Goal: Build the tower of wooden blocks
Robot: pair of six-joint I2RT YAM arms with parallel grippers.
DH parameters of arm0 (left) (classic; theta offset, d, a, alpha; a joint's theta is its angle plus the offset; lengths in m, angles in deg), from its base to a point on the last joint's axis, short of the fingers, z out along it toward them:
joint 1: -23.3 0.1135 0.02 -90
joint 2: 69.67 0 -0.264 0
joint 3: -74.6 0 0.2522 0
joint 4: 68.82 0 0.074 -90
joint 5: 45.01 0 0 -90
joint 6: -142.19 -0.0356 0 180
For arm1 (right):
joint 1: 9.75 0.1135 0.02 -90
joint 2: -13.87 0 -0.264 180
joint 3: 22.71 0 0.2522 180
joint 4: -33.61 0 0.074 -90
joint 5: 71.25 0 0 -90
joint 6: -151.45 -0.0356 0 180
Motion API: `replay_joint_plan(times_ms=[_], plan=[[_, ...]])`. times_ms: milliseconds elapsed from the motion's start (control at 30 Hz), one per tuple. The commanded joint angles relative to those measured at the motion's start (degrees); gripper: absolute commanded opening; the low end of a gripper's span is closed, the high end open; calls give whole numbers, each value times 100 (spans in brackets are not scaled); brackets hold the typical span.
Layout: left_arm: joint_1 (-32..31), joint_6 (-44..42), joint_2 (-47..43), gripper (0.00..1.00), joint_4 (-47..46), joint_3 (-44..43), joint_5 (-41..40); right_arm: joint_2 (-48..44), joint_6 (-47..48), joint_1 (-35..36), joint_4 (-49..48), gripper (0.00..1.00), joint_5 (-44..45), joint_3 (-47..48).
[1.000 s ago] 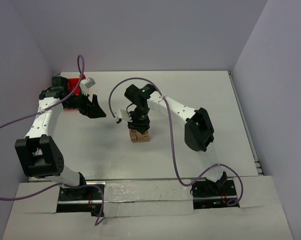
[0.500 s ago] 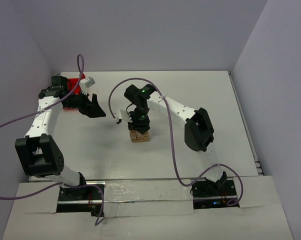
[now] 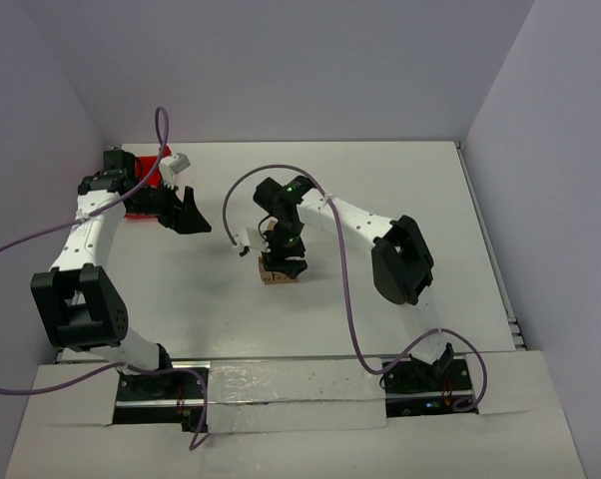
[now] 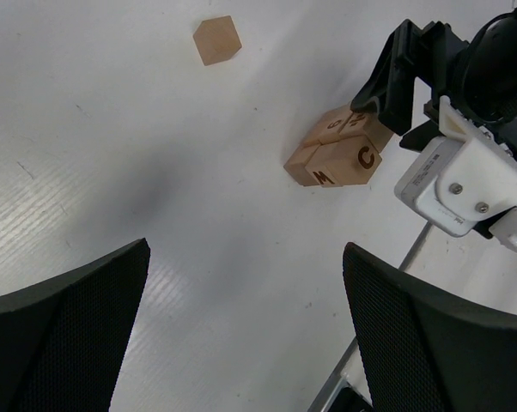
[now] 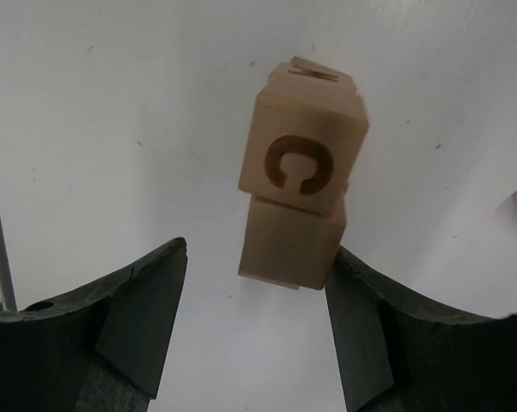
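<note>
**Right arm** [image 3: 352, 216]: reaches from its base toward the middle of the table [image 3: 420, 190]. The wrist is bent down and the claw points down over the block group [image 4: 337, 153].

**Right claw** [image 5: 255, 256]: released. The jaws stand apart, one on each side of the group. One finger lies just beside the edge of the nearest block; whether it touches cannot be determined.

**Left arm** [image 3: 86, 232]: reaches to the far left, with its wrist beside the red bin [image 3: 146, 172] and its claw tilted toward the table middle.

**Left claw** [image 4: 246, 249]: released, jaws wide apart, grasping nothing, well apart from all blocks.

**Block group**: sits at the table middle, directly under the right claw.
- The right wrist view shows three cubes: a block marked C [image 5: 301, 163], a plain block [image 5: 291, 247] touching it on the near side, and a lettered block behind it.
- The left wrist view shows the letters M and C on side faces.
- The total number of cubes in the group cannot be determined.

**Loose block** [image 4: 217, 40]: one plain cube lying on the table apart from the group, on its far side.

**Count**: two arms, two claws, one block group, one loose block, one red bin.
</note>
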State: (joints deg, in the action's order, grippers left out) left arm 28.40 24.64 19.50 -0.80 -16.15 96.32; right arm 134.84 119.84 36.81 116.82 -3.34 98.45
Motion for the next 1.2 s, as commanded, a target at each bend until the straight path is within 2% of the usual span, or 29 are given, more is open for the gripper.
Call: replay_joint_plan(times_ms=[0,233,333,433,567,667,867,1167], plan=[[43,-156,45,99,-43,-255,228,-819,-27,-171,-137,72,-94,-181],[17,-121,101,99,-106,-352,204,-1433,-507,-1050,-223,72,-533,-142],[17,24,54,99,-226,-369,170,-1314,-1514,-1603,-641,71,-753,361],[12,214,-7,99,-384,-349,59,-899,-2377,-1859,-1116,67,-547,878],[8,512,-104,99,-609,-300,-193,-309,-3129,-1739,-1571,60,-22,1299],[8,646,-112,99,-689,-323,-297,253,-3351,-1423,-1715,56,312,1600],[8,795,-187,99,-636,-311,-445,935,-3623,-1125,-1779,56,532,1825],[17,961,-216,99,-741,-175,-370,1393,-3564,-922,-1960,61,844,1806]])
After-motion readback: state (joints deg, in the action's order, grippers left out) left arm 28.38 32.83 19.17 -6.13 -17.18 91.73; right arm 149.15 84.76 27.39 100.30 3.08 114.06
